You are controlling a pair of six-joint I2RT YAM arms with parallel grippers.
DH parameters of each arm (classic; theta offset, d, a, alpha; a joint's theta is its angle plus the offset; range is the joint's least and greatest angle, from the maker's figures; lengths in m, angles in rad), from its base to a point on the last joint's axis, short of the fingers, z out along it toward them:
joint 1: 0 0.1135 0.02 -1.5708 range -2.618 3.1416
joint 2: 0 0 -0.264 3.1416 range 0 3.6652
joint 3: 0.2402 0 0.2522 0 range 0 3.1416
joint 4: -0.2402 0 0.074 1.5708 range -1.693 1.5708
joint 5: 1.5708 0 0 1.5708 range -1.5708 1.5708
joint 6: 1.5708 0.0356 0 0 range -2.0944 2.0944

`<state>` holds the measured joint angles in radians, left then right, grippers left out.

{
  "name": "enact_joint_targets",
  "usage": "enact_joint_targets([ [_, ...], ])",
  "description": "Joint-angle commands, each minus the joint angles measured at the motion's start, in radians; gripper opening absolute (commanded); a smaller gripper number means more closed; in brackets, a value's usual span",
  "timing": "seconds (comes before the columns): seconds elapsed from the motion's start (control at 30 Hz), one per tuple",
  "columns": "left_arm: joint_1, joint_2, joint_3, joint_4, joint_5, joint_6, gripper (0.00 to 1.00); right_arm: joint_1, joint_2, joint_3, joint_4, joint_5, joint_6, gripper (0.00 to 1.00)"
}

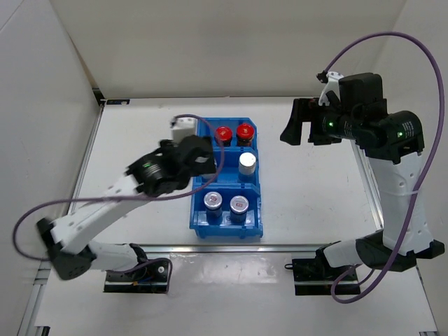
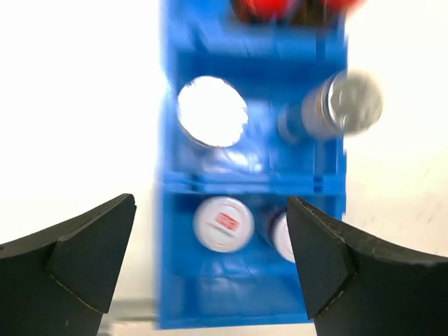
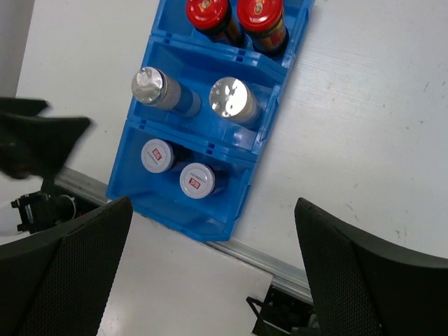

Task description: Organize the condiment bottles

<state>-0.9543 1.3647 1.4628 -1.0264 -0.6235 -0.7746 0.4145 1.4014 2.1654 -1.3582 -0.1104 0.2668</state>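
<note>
Left claw [image 2: 211, 210], open and empty, hangs over the blue bin [image 2: 245, 183]; lowering carelessly, a finger might topple the tall silver-capped bottle [image 2: 210, 110]. Right claw [image 3: 213, 206] is open too.

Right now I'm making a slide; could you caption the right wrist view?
Six bottles sorted in pairs into the three compartments of a blue bin on a white table.

Six bottles [image 3: 199, 180] in bin [image 3: 168, 212], 2 per compt; one mid bottle [image 3: 164, 92] maybe tilted.
</note>
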Motion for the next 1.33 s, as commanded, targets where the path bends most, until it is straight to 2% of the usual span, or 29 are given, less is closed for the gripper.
enact_joint_targets([
  [0.0,-0.001,-0.220,-0.092,0.070,-0.246,0.193,0.99,-0.003,-0.051,-0.064,-0.219,0.009,0.028,1.00],
  [0.03,-0.001,-0.319,-0.142,0.134,-0.246,0.316,0.99,-0.003,-0.062,-0.073,-0.210,0.009,0.028,1.00],
  [0.1,0.044,-0.407,-0.237,0.253,-0.272,0.397,0.99,-0.003,-0.071,-0.082,-0.209,0.009,0.028,1.00],
  [0.2,0.138,-0.576,-0.463,0.513,-0.318,0.541,0.99,-0.003,-0.071,-0.102,-0.199,0.009,0.018,1.00],
  [0.23,0.164,-0.620,-0.619,0.616,-0.327,0.608,0.99,-0.003,-0.081,-0.102,-0.199,0.009,0.018,1.00],
  [0.27,0.164,-0.700,-0.704,0.826,-0.328,0.746,0.99,-0.003,-0.081,-0.102,-0.199,0.009,0.018,1.00],
  [0.33,0.187,-0.762,-0.897,1.019,-0.305,0.855,0.99,-0.003,-0.081,-0.102,-0.199,0.009,0.009,1.00],
  [0.37,0.221,-0.776,-0.913,0.981,-0.311,0.800,0.99,-0.003,-0.090,-0.102,-0.199,0.009,0.009,1.00],
  [0.47,0.279,-0.737,-0.981,0.960,-0.349,0.664,0.99,-0.003,-0.110,-0.113,-0.209,0.009,-0.001,1.00],
  [0.5,0.293,-0.737,-1.008,1.074,-0.349,0.681,0.99,-0.003,-0.110,-0.113,-0.222,0.020,-0.001,1.00],
  [0.57,0.343,-0.707,-1.084,1.201,-0.280,0.742,0.99,-0.003,-0.131,-0.124,-0.222,0.031,-0.011,1.00],
  [0.77,0.553,-0.486,-1.148,1.452,-0.228,0.649,0.99,-0.003,-0.186,-0.153,-0.222,0.031,-0.020,1.00],
  [0.87,0.633,-0.367,-1.168,1.574,-0.121,0.670,0.99,-0.003,-0.211,-0.162,-0.231,0.040,-0.020,1.00],
  [0.93,0.654,-0.297,-1.168,1.611,-0.039,0.704,0.99,-0.003,-0.223,-0.162,-0.231,0.052,-0.020,1.00],
  [1.03,0.698,-0.219,-1.168,1.704,-0.028,0.646,0.99,-0.003,-0.246,-0.180,-0.240,0.042,-0.020,1.00],
  [1.07,0.709,-0.199,-1.177,1.715,0.023,0.656,0.99,-0.003,-0.257,-0.180,-0.240,0.041,-0.020,1.00],
  [1.17,0.741,-0.130,-1.177,1.749,0.060,0.656,0.99,-0.003,-0.266,-0.190,-0.231,0.041,-0.020,1.00],
  [1.3,0.750,-0.078,-1.151,1.789,0.134,0.727,0.99,-0.003,-0.288,-0.190,-0.231,0.078,-0.017,1.00],
])
